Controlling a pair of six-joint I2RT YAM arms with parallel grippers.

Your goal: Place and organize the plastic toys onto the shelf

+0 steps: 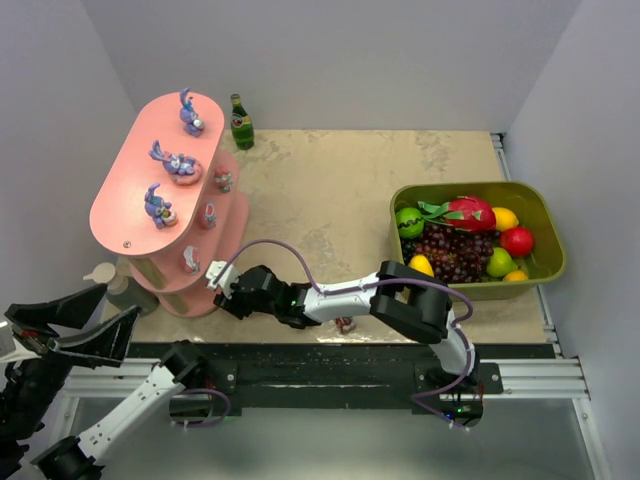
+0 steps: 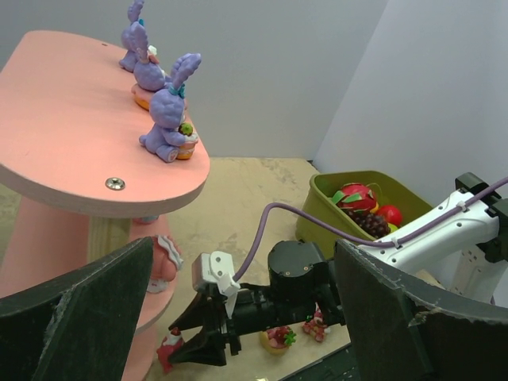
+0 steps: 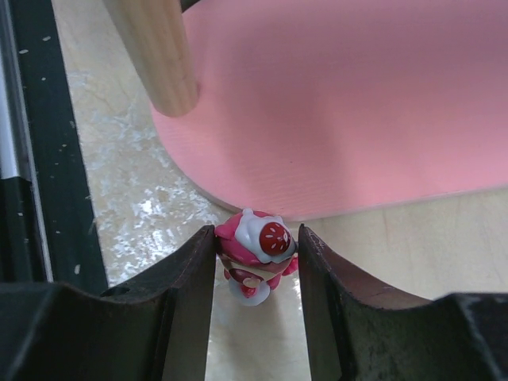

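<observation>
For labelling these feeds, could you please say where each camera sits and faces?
Top external: above and behind the robot, looking down; left arm and right arm show.
Left wrist: raised, facing the salmon-pink tiered shelf; open left pincer frames it.
Right wrist: low by the shelf's base; right pincer grips a red-and-white plastic toy.
Shared: top and left wrist show the purple plastic bunnies.

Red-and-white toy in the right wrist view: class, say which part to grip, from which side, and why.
Grip the red-and-white toy across its rounded flanks, as the right gripper does with its jaws. Come from the open table side: the shelf edge sits close behind it, leaving no room there.
</observation>
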